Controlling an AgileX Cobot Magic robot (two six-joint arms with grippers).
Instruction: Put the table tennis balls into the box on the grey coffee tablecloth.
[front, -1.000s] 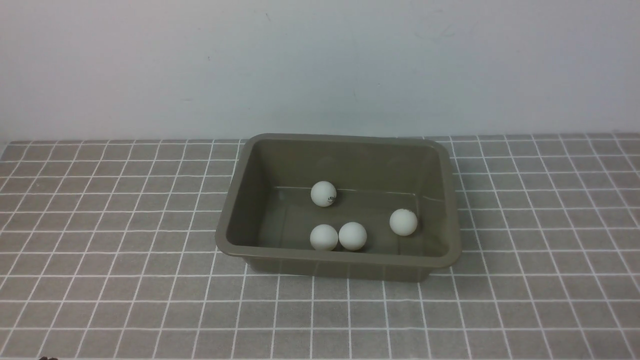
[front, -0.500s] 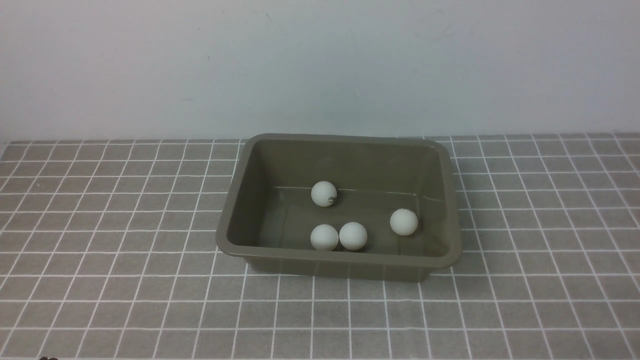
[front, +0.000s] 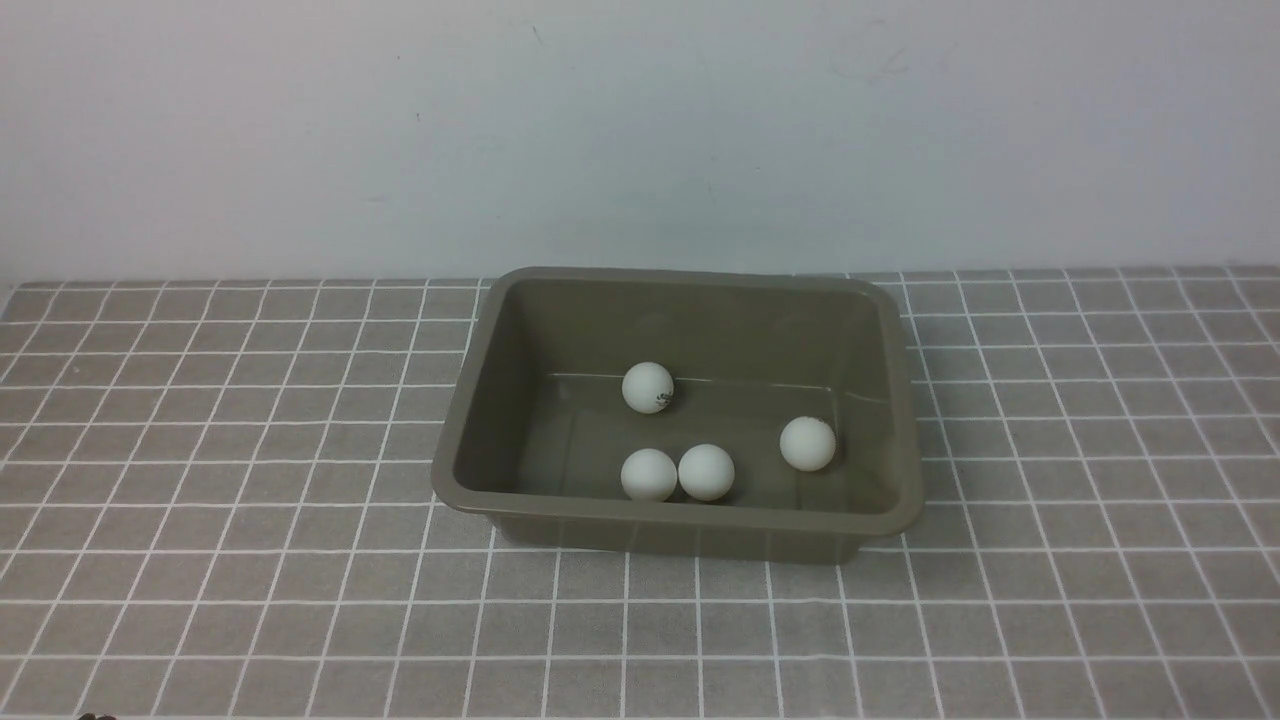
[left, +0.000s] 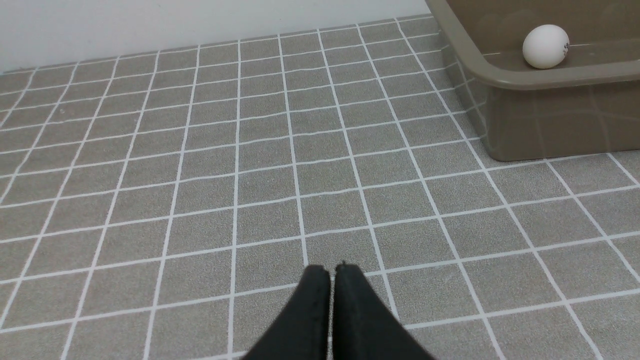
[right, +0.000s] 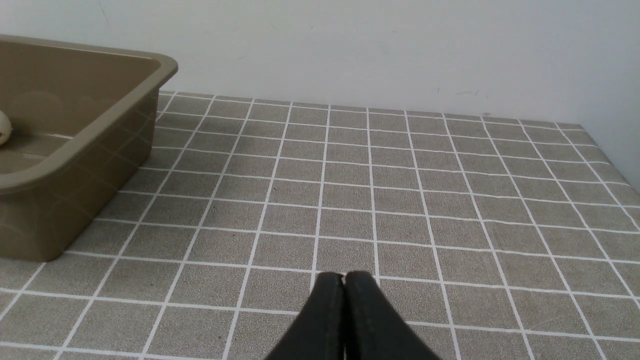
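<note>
Beyond the far edge of the grey coffee tablecloth (front: 300, 600), a pale wall (front: 640, 130) is rising; four table tennis balls (front: 648, 388) are resting inside the box (front: 675, 512). Both end effectors (left: 332, 267) (right: 345, 276) are staying clenched, empty; we are apparently finishing, the next move requiring only rest.

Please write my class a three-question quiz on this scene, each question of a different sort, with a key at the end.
1. How many table tennis balls are visible inside the box in the front view?

2. True or false: the left gripper is holding a ball.

3. Multiple choice: what pattern does the grey coffee tablecloth have?
a) dots
b) a grid of thin white lines
c) wavy stripes

Key: 1. four; 2. false; 3. b
</note>
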